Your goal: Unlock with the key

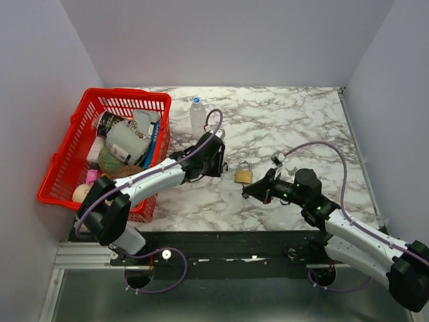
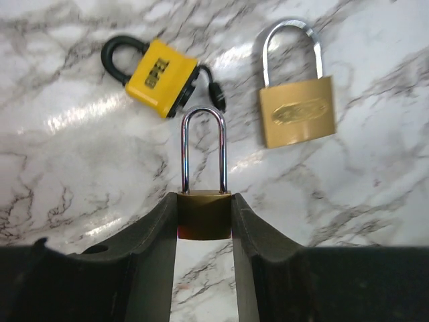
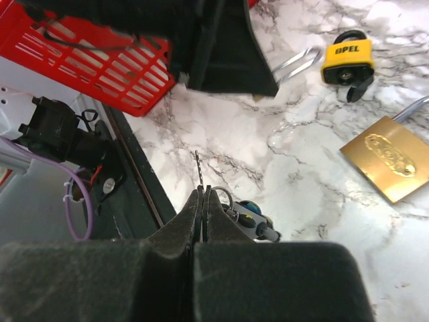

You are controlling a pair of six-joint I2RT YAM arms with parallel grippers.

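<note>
The left claw [image 2: 204,198] holds a small gold padlock [image 2: 204,219]. Its two fingers press on the sides of the lock's body. The lock's long silver loop points away from the claw, and the loop is shut. The lock sits low over the white and grey table [image 1: 301,121].

Near it on the table lie a yellow padlock [image 2: 159,77] with a black loop and a bigger gold padlock [image 2: 298,117]. They do not touch.

The right claw [image 3: 202,192] is pinched tight on a thin key [image 3: 197,168]. The key's tip sticks out past the fingers. A ring with more keys [image 3: 249,218] hangs just beside it.

A red basket [image 1: 60,168] full of things stands at the left. A clear bottle [image 1: 197,115] stands next to it.
</note>
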